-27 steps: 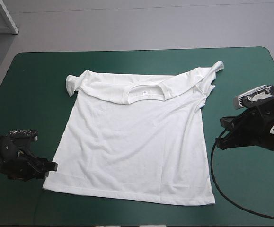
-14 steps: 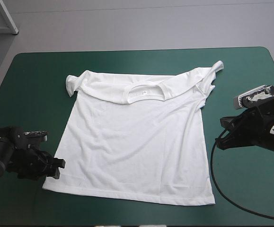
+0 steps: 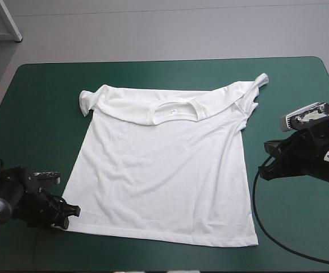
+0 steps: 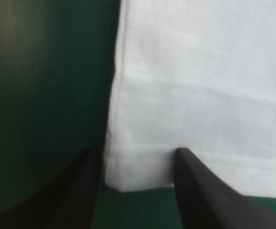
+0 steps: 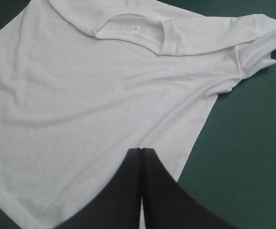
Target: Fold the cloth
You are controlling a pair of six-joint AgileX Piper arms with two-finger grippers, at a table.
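The white T-shirt [image 3: 164,165] lies spread flat in the middle of the table, collar [image 3: 173,111] toward the far edge and sleeves bunched at both shoulders. My left gripper [image 3: 72,211] sits low at the shirt's near left hem corner. In the left wrist view that gripper [image 4: 137,157] is open, with the T-shirt [image 4: 199,86] corner lying between the two fingers. My right gripper [image 3: 265,163] hovers just off the shirt's right side edge. Its fingers are shut into one point [image 5: 141,150] over the T-shirt [image 5: 95,95].
The teal-green cover [image 3: 33,114] shows in wide bands to the left, right and far side of the shirt. The shirt's hem lies close to the table's near edge.
My left gripper has slid toward the shirt and then nearer the front edge, reaching the near left hem corner. The right arm and the shirt have not moved.
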